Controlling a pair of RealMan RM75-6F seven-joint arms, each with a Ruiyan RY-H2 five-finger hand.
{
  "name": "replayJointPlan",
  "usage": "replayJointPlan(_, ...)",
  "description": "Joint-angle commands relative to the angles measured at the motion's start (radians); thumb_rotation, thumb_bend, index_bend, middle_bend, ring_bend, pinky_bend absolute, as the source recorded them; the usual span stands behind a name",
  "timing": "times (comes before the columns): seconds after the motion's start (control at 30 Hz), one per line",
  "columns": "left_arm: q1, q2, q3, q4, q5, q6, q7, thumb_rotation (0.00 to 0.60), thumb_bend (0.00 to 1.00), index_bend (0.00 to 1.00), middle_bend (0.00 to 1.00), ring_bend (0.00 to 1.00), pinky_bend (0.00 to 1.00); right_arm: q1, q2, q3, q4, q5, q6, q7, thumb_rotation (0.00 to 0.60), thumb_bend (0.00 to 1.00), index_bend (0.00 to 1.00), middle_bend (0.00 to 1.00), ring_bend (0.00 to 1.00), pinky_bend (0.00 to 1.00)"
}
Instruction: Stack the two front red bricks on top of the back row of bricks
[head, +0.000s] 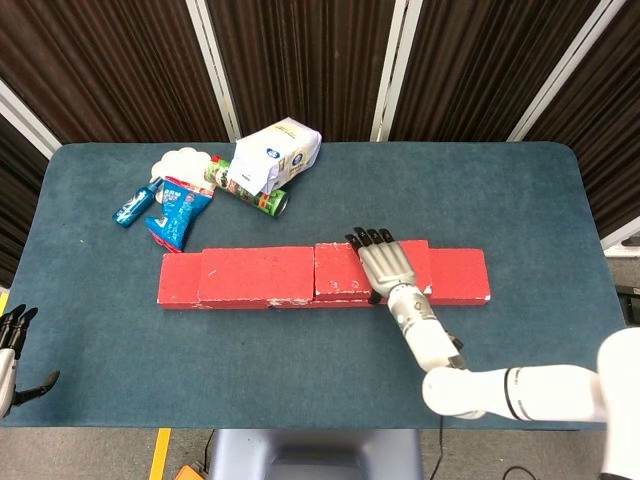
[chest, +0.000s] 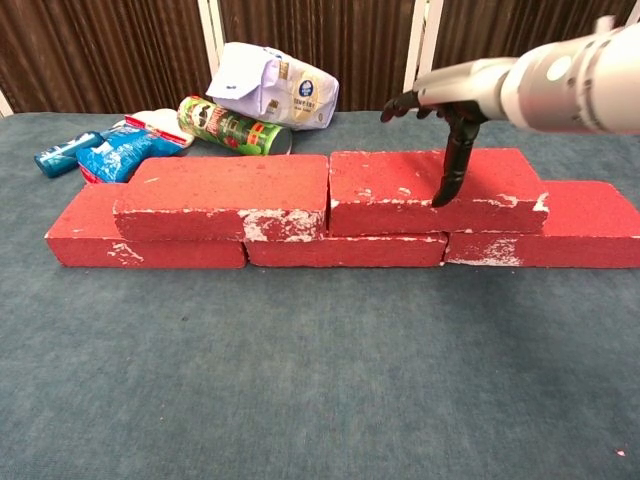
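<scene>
Two red bricks lie on top of the back row: the left top brick (head: 255, 272) (chest: 225, 192) and the right top brick (head: 340, 268) (chest: 400, 185). The lower row (chest: 345, 250) runs from its left brick (head: 178, 282) to its right brick (head: 462, 274) (chest: 575, 225). My right hand (head: 385, 262) (chest: 450, 105) hovers open over the right top brick. Its fingers reach over the brick's back and its thumb hangs down by the front edge, holding nothing. My left hand (head: 12, 345) hangs off the table's left front corner, fingers apart and empty.
Behind the bricks at the back left lie a white bag (head: 275, 155) (chest: 270, 85), a green can (head: 250, 192) (chest: 230, 125), a blue pouch (head: 178, 212) (chest: 120, 150) and a small blue bottle (head: 132, 205) (chest: 62, 153). The blue table cloth (head: 300, 350) extends in front of the bricks.
</scene>
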Motion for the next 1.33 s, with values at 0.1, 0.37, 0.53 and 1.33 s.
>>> replayJointPlan(0.1, 0.0, -0.001, 0.0, 0.001, 0.002, 0.002, 0.0, 0.6, 0.23, 0.0, 0.0, 0.0, 0.03, -0.197, 0.179, -0.034, -0.228, -0.337, 0.108, 0.19, 0.6, 0.0, 0.18, 0.1, 0.04, 0.0)
replayJointPlan(0.37, 0.0, -0.006, -0.003, 0.003, 0.002, 0.007, 0.008, 0.6, 0.24, 0.0, 0.0, 0.0, 0.03, -0.582, 0.249, -0.279, -0.251, -0.978, 0.413, 0.413, 0.6, 0.0, 0.2, 0.1, 0.04, 0.0)
replayJointPlan(0.53, 0.003, -0.004, -0.009, 0.015, -0.003, 0.014, -0.013, 0.6, 0.24, 0.0, 0.0, 0.0, 0.03, -0.766, 0.146, -0.377, -0.077, -1.134, 0.57, 0.42, 0.6, 0.0, 0.21, 0.1, 0.04, 0.0)
replayJointPlan(1.33, -0.012, -0.025, 0.011, 0.028, 0.047, 0.002, 0.032, 0.6, 0.25, 0.0, 0.0, 0.0, 0.03, -0.971, 0.03, -0.259, 0.209, -1.177, 0.634, 0.554, 0.6, 0.0, 0.19, 0.1, 0.04, 0.0)
